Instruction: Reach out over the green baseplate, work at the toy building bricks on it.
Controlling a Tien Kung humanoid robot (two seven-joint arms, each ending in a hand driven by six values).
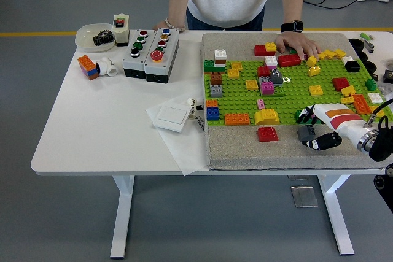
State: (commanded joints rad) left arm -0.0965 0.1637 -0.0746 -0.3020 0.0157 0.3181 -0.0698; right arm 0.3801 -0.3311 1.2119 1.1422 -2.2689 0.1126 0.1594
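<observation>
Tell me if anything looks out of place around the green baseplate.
Some bricks sit off the green baseplate on the gray mat: a red brick near its front edge, a gray brick beside the right hand, and a red and a yellow brick behind its back edge. Nothing looks spilled or damaged.

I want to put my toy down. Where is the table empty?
The bare white table left of the white paper sheet, in front of the grey button boxes, is free. The green baseplate is crowded with bricks, and the robot's right hand works at its near edge.
</observation>
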